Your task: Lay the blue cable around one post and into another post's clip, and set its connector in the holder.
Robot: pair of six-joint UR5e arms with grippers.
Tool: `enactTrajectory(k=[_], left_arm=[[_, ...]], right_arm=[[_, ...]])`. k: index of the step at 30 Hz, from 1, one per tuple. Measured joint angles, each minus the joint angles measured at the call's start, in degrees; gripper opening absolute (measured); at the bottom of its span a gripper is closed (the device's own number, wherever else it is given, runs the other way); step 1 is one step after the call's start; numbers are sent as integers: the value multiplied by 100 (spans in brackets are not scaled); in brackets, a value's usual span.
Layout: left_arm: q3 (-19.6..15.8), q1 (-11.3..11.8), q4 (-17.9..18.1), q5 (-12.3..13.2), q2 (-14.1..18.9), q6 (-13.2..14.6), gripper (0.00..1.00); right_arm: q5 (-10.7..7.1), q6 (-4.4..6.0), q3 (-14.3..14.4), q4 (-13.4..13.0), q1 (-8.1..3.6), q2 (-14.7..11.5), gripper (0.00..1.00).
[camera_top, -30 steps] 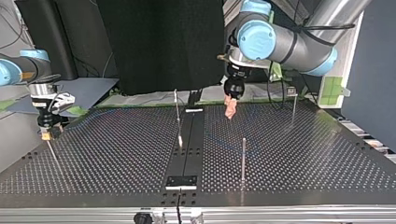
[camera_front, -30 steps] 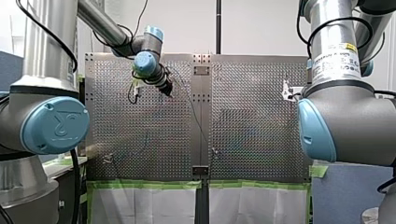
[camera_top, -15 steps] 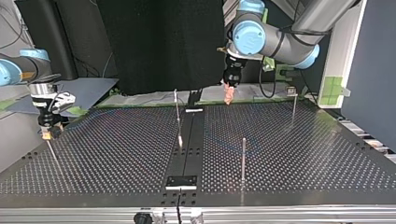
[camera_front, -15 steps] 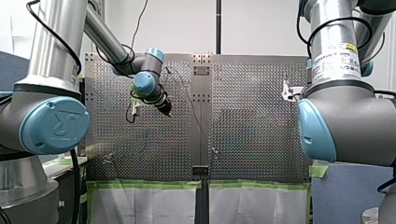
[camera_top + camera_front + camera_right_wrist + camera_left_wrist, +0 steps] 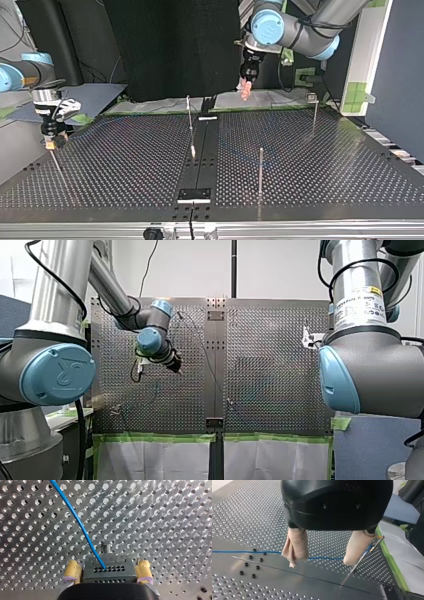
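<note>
Front view: my left gripper [image 5: 176, 366] hangs over the left half of the perforated table [image 5: 270, 380], too small here for its fingers to be read.

Top view: my left gripper [image 5: 245, 91] is raised well clear of the table [image 5: 320, 165] at the far edge, with pale pads pointing down. My right gripper [image 5: 50, 142] sits low at the view's left edge, close to the surface. I cannot tell either gripper's spread from this angle.

Left wrist view: the two beige-padded fingers [image 5: 295, 546] stand wide apart with nothing between them (released, gripping nothing). The blue cable [image 5: 324, 558] lies below them, its long axis running crosswise to the fingers. It passes behind one pad, shows again in the gap, and goes behind the other. Just beyond that second finger it meets a thin post [image 5: 352, 573]. The fingertips are above the cable, and contact cannot be made out.

Right wrist view: the yellow-padded fingers [image 5: 72, 571] are clenched on the two sides of a grey connector [image 5: 108, 573], one pad against each flank. The block lies across the gap, its perforated face turned toward the wrist camera. The cable [image 5: 80, 525] leaves that face near the middle and runs ahead of my right gripper [image 5: 108, 566], slanting off over the table [image 5: 162, 517]. A small stud [image 5: 107, 547] stands just ahead of the connector, beside the cable.
</note>
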Motion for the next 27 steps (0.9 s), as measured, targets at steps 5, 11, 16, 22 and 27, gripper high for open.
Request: enactTrajectory(k=[5, 11, 16, 22, 27], left_arm=[[-264, -1, 265, 6, 0, -17, 100], [-602, -2, 605, 15, 0, -24, 100], [-900, -15, 900, 75, 0, -41, 100], [-1242, -24, 1243, 239, 0, -248, 100], [-1359, -30, 1499, 444, 0, -490, 100]], right_arm=[[0, 0, 0, -14, 0, 1, 100], [0, 18, 0, -43, -2, 0, 100], [0, 8, 0, -35, -2, 1, 100], [0, 0, 0, -29, 0, 1, 100], [0, 0, 0, -25, 1, 0, 100]])
